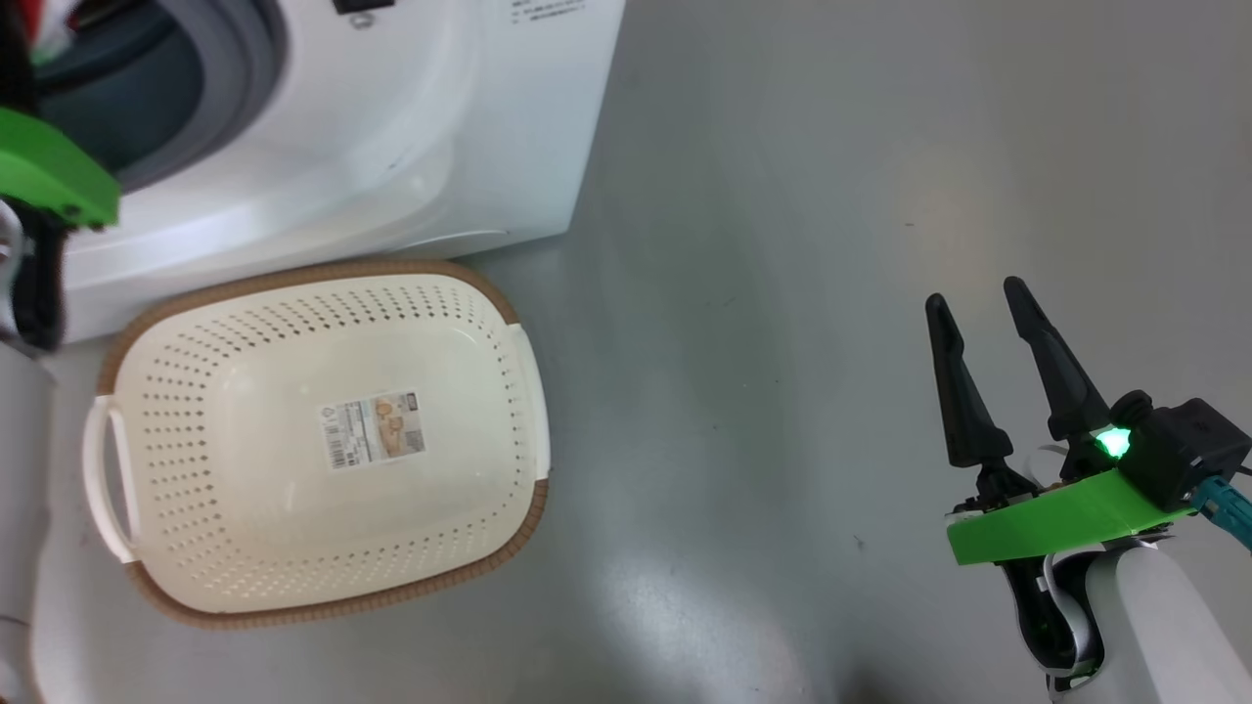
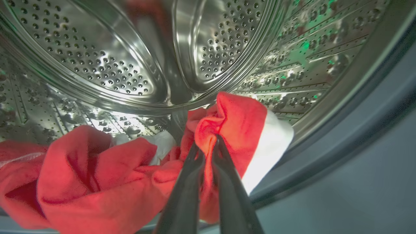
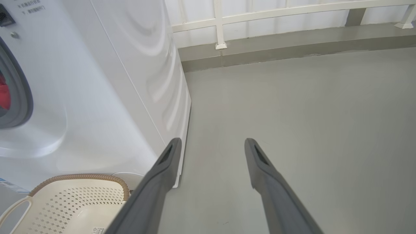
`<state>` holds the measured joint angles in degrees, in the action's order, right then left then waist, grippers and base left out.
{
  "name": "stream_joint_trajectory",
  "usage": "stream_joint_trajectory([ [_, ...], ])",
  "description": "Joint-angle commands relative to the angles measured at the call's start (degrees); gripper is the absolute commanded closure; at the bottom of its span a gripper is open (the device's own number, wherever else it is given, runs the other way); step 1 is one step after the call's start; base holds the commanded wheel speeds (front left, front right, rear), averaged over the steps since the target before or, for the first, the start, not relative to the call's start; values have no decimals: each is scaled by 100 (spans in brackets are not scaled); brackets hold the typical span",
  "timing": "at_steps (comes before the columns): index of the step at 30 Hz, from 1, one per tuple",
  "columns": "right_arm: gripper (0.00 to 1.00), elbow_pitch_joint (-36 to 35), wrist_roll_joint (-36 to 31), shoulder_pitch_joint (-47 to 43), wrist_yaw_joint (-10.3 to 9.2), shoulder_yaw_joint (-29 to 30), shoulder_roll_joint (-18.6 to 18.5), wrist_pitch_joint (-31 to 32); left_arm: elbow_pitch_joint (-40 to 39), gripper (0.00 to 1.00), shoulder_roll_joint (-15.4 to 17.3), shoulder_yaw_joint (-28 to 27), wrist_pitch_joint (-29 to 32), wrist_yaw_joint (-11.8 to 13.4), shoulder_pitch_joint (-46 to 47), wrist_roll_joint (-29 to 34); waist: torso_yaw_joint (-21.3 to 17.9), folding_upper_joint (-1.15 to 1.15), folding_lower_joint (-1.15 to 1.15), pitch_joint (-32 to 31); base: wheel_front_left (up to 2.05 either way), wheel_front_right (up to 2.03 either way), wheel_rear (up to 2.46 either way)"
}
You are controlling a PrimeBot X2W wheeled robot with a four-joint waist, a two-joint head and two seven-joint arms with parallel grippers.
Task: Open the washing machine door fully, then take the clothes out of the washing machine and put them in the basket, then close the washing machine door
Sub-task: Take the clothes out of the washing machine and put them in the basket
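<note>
Our left gripper (image 2: 208, 142) clamps a fold of the red clothes (image 2: 237, 123) at its tips inside the drum (image 2: 113, 65); the basket (image 1: 323, 277) sits back and below, right gripper (image 1: 973, 291) agape, empty.

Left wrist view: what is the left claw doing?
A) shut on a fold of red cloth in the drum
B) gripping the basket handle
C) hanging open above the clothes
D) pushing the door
A: the left claw is pinched shut on a fold of the red clothes inside the steel drum.
</note>
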<state>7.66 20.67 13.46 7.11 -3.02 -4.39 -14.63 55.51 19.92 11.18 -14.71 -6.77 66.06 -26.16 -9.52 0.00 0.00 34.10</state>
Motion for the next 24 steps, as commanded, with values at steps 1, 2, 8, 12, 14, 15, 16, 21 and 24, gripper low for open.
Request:
stream_joint_trajectory([
  [1,0,-89,7,-23,37,-93,-16,-37,-329,100,164,-285,-29,71,-276,161,141,0,0,-143,0,0,0],
  [2,0,-80,8,-17,37,-94,-18,-37,-469,100,125,-397,-29,101,-372,244,166,0,0,-184,0,0,0],
  [8,0,-29,-5,-49,37,-37,-12,-37,-1203,100,-220,-1211,-29,127,-1027,643,333,0,0,-443,0,0,0],
  [12,0,-6,-8,-120,37,-6,-7,-37,-1657,100,-494,-1695,-29,64,-1431,888,419,0,0,-631,0,0,0],
  [14,0,14,-5,-162,37,14,-4,-37,-1913,100,-642,-1915,-29,30,-1644,1005,456,0,0,-723,0,0,0],
  [15,0,26,-4,-185,37,20,-3,-37,-2028,100,-709,-2017,-29,12,-1756,1063,474,0,0,-774,0,0,0],
  [16,0,35,-1,-208,37,22,0,-37,-2132,100,-771,-2099,-29,-6,-1869,1120,485,0,0,-822,0,0,0],
  [21,0,75,19,-291,37,51,13,-37,-2711,100,-1059,-2405,-29,-58,-2406,1357,544,0,0,-1009,0,0,0],
  [24,0,94,26,-336,37,74,19,-37,-3110,100,-1221,-2432,-29,-67,-2740,1418,580,0,0,-1107,0,0,0],
])
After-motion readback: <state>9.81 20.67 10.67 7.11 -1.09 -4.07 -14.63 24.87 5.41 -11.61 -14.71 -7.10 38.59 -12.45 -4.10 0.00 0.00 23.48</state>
